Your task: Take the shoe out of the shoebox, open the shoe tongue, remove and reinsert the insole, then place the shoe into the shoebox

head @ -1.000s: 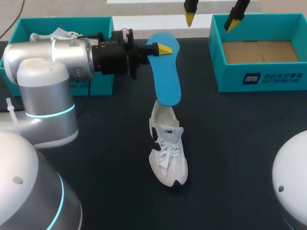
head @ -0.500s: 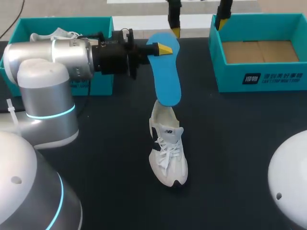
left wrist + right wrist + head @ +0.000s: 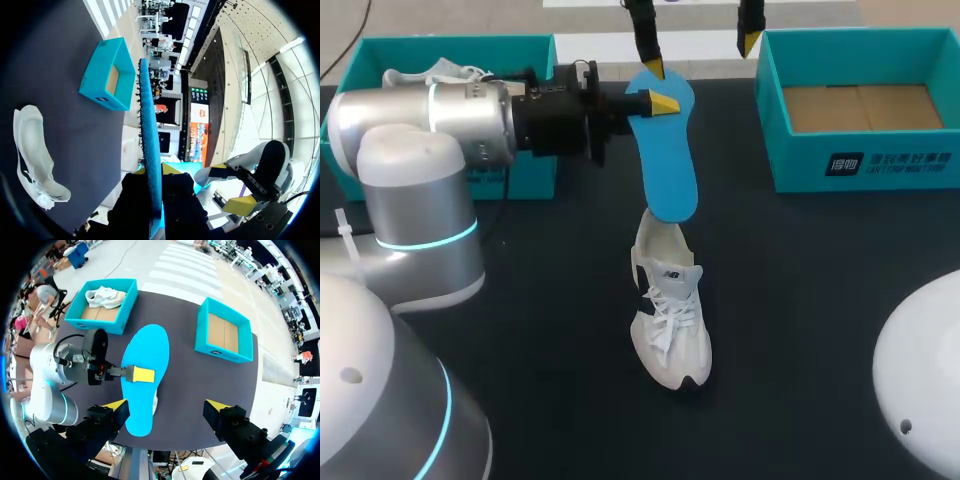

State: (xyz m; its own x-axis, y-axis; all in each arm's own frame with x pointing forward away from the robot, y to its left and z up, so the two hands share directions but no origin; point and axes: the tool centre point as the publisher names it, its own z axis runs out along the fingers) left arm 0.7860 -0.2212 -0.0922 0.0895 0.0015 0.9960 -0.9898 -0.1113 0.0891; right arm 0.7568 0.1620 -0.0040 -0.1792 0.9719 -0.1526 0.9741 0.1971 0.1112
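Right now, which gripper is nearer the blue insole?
Left. The left gripper is shut on one end of the insole; the right gripper hangs open above it, apart.

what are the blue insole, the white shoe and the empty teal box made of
insole: likely foam with a matte fabric face; thin, flat, no shine.
shoe: seemingly soft white textile or synthetic upper with woven laces, dark trim; sole probably rubber.
box: cardboard, matte teal outside; bare brown board shows on its floor.
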